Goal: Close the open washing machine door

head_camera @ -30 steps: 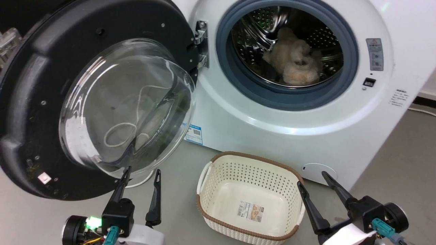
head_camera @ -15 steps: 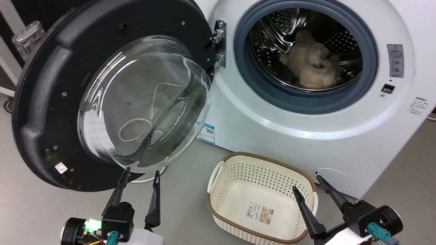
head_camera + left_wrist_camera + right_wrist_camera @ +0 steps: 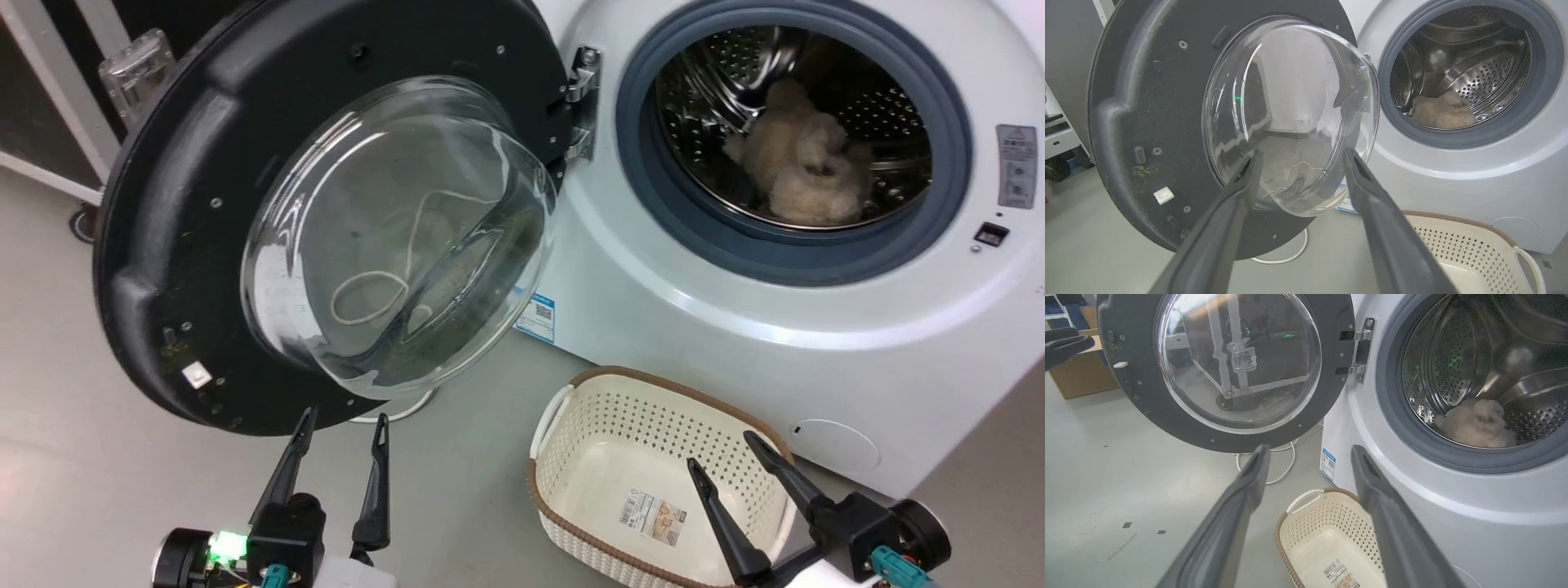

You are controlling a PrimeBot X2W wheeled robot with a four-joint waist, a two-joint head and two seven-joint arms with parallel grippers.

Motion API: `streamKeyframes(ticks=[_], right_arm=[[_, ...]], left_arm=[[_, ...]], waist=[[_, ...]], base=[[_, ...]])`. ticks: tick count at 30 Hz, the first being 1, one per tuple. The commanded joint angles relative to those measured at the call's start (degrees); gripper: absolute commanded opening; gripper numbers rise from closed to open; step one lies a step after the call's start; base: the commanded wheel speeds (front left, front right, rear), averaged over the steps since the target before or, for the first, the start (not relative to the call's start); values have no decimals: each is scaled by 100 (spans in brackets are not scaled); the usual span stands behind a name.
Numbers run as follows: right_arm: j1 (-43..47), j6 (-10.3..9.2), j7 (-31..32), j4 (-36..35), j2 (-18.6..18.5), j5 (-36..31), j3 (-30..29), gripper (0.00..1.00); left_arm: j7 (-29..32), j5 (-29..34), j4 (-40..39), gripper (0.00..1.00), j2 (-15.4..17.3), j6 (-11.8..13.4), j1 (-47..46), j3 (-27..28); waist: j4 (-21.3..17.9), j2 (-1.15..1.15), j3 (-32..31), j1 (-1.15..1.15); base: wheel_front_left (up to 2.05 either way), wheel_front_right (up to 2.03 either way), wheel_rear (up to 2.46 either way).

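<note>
The washing machine door [image 3: 188, 212] hangs wide open at the left on its metal hinge [image 3: 581, 98], black rim and bulging glass bowl facing me. My left gripper [image 3: 344, 418] is open, just below the door's lower edge and apart from it. In the left wrist view the left gripper [image 3: 1303, 153] points at the door [image 3: 1147, 102]. My right gripper [image 3: 722, 451] is open over the basket. The right wrist view has the right gripper [image 3: 1310, 449] over the basket.
The white machine [image 3: 735, 327] fills the right, with a beige fluffy item [image 3: 804, 175] in its steel drum. A cream basket [image 3: 678, 394] with a brown rim stands on the floor before it. A white cable [image 3: 1284, 465] lies under the door. A cardboard box [image 3: 1081, 375] sits far left.
The whole head picture has slid right as the camera turned left. The door keeps the same wide-open angle. Both grippers stay open and low.
</note>
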Motion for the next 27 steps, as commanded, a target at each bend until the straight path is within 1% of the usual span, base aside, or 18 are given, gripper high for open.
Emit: streamKeyframes(ticks=[1,2,3,4,7,9,11,15,18,20,23,26,27], right_arm=[[-6,4,-58,36,-42,36,34,100],[4,4,-70,43,-43,39,45,100],[15,4,-82,51,-42,41,57,100],[25,4,-94,59,-40,41,67,100],[49,4,-130,75,-31,38,75,100],[63,4,-154,76,-25,36,67,100],[81,4,-178,67,-18,44,72,100],[159,4,-226,7,0,88,64,100],[235,4,-262,-41,2,65,33,100],[241,4,-286,-67,-21,51,48,100],[216,5,-318,-89,-86,105,146,100],[136,5,-318,-115,-196,169,266,100],[105,5,-318,-120,-226,193,286,100]], left_arm=[[-66,-54,6,100,23,18,69,-25],[-78,-83,21,52,15,-2,85,-33],[-90,-102,46,27,15,-23,103,-41],[-102,-119,63,0,16,-42,116,-44],[-138,-168,28,0,5,-79,111,-17],[-162,-176,-103,0,22,-116,58,31],[-185,-284,-352,0,-45,-118,-13,154],[-233,-529,-894,0,-67,-165,-243,687],[-269,-832,-1149,0,-17,-299,-528,1239],[-293,-1248,-1151,0,-19,-425,-790,1692],[-318,-1987,-681,0,184,-686,-1298,2280],[126,-2827,-75,0,457,-828,-1953,2778],[310,-3085,130,0,558,-827,-2167,2945]], waist=[[36,0,-2,0],[57,0,-7,0],[77,0,-13,0],[98,0,-19,0],[164,0,-29,0],[210,0,-31,0],[261,0,-32,0],[352,0,-11,0],[378,0,50,0],[339,0,137,0],[261,0,255,0],[100,0,412,0],[44,0,459,0]], base=[[0,0,0],[0,0,0],[0,0,0],[0,0,0],[0,0,0],[0,0,0],[0,0,0],[0,0,0],[0,0,0],[0,0,0],[0,0,0],[0,0,0],[0,0,0]])
